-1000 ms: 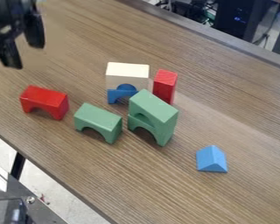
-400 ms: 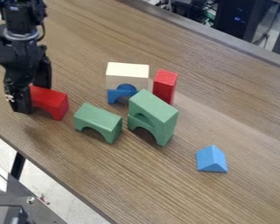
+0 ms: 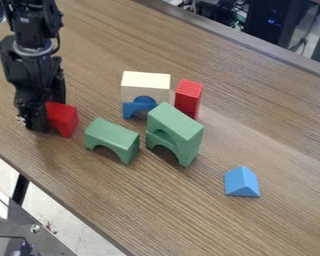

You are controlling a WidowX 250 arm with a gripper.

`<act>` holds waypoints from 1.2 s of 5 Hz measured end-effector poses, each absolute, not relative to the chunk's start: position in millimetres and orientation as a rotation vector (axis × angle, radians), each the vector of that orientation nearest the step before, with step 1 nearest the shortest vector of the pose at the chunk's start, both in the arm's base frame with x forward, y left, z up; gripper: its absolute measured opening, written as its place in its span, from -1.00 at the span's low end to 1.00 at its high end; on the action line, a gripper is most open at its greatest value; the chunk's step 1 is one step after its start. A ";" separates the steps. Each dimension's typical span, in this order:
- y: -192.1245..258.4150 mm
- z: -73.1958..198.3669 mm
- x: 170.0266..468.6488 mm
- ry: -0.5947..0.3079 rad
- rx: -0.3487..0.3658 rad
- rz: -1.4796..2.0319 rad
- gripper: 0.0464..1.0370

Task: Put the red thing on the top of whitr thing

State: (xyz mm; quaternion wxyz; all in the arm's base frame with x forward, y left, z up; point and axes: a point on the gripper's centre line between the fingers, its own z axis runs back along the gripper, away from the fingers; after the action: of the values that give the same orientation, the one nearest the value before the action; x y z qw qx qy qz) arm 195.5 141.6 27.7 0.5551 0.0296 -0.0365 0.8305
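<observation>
Nearest, at the left corner, stands some dark and metallic equipment (image 3: 12,231), with pale floor (image 3: 48,206) below the counter (image 3: 209,220) and a black leg (image 3: 20,189) under its edge. On the counter, toward the near right, a blue wedge (image 3: 241,182) sits well apart from the other blocks, its sloping sides narrowing to a ridge.

Farther back and to the left lies a green arch (image 3: 113,137), its opening facing near. Just to its right rises a green stack (image 3: 176,122), with an arched opening at its base and a sloping top.

To the left of the green arch is a red block (image 3: 64,120) resting on the counter. The black tool (image 3: 39,121) is down at its left end, covering that part; I can't tell how far open the tool is, or whether it has hold of the block. The arm (image 3: 30,50) rises above it, at the far left.

Behind the green stack, a little left, a low blue arch (image 3: 129,109) bears the white block (image 3: 145,81), with a rounded blue piece (image 3: 144,100) at the white one's lower middle. An upright red block (image 3: 189,97) stands just right of them. Beyond the counter's far edge is dark equipment (image 3: 266,22) with small blue lights.
</observation>
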 end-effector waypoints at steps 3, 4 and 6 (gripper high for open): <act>132.2 74.3 197.6 -0.076 -0.085 1.908 0.11; 125.2 112.5 206.7 -0.103 -0.180 1.868 0.11; 105.6 129.0 234.1 -0.179 -0.212 1.874 0.11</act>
State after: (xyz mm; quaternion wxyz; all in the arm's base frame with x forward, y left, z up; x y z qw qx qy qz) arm 234.1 105.6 129.0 0.5841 -0.0908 -0.0766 0.8030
